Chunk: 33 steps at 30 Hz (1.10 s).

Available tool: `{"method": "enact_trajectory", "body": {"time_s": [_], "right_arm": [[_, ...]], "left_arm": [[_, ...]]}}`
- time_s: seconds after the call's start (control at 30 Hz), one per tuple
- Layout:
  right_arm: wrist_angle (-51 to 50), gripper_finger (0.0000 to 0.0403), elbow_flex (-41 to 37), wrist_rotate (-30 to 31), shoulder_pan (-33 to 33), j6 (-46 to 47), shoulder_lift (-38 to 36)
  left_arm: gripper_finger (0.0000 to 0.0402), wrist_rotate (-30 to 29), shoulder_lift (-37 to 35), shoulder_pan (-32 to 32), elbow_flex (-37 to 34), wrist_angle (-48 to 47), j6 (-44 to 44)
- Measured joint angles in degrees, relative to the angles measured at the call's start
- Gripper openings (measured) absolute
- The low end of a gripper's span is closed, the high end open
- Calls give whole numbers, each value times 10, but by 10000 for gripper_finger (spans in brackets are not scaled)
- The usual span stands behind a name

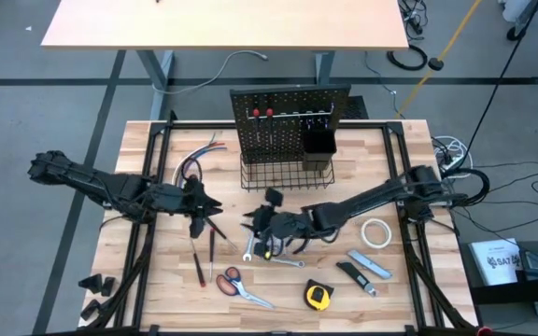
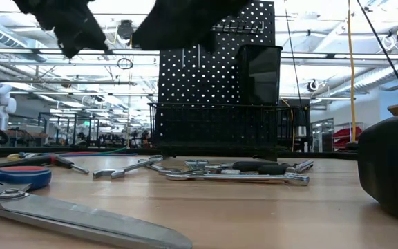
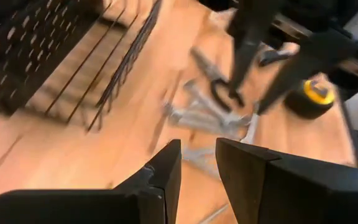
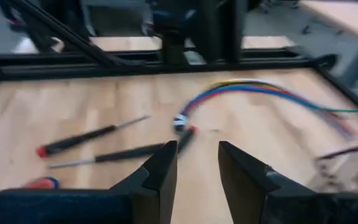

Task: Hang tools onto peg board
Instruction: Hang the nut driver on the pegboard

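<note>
Looking down, the peg board [image 1: 290,121] stands at the table's [image 1: 157,280] far edge, with tools scattered in front: scissors [image 1: 241,285], tape measure [image 1: 318,296], tape roll [image 1: 375,232], wrenches [image 1: 274,257]. The 2 arms meet mid-table, little room between them. The left gripper [image 1: 204,207] hovers over the screwdrivers [image 1: 205,252], fingers slightly parted, holding nothing. The right gripper [image 1: 261,227] is above the wrench pile, also a narrow empty gap. Both wrist views are blurred; the low view crops the arms.
</note>
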Motion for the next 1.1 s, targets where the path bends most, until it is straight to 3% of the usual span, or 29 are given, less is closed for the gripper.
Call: {"method": "enact_trajectory", "body": {"time_s": [0.2,0.3,0.7,1.1], "right_arm": [[-11,109,65,-111,-39,62,77],[-53,109,125,-136,-49,62,117],[-251,109,361,-135,-54,70,275],[-266,109,377,-106,-51,88,328]], "left_arm": [[107,-37,0,0,2,-119,-93],[107,-40,0,0,2,-145,-120],[107,-58,0,0,2,-157,-123],[107,-76,0,0,2,-154,-119]]}}
